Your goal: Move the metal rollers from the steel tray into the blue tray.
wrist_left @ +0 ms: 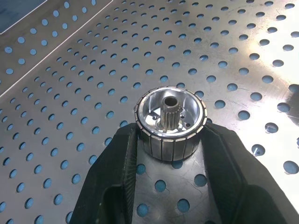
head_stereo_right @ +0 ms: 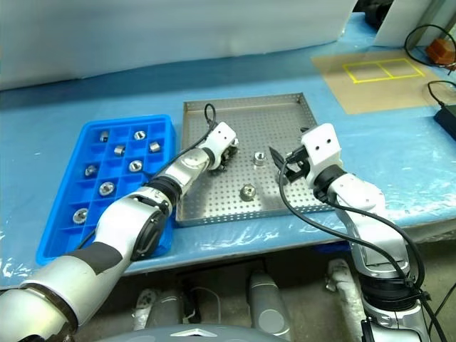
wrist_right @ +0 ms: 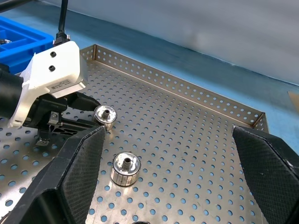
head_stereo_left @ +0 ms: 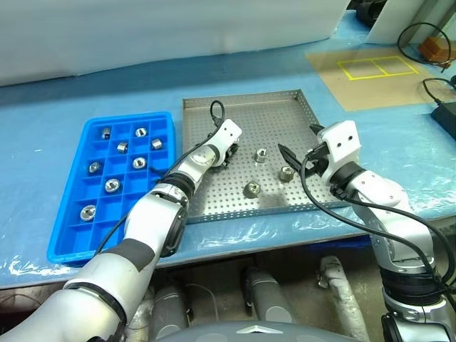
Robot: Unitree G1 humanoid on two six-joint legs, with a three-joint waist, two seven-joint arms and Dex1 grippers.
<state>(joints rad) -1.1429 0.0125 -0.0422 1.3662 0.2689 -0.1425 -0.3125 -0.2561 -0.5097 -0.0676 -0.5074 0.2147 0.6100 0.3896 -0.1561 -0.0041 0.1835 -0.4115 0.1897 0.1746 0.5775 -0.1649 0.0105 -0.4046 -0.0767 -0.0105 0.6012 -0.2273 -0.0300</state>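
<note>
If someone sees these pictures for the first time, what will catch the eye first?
The left gripper, low over the steel tray, is shut on one metal roller. Beside that tray lies the bright blue tray, several rollers already in its compartments. The right gripper hovers open above the steel tray.

The 2 head views look forward and down from above, taking in the whole steel tray (head_stereo_left: 246, 153) and blue tray (head_stereo_left: 71, 206) on the blue-covered table (head_stereo_left: 107, 92). The left wrist view sits very close over the perforated tray floor, facing 1 roller (wrist_left: 171, 121). The right wrist view looks level across that same tray from farther back, sharing it with the other 3 views.
</note>
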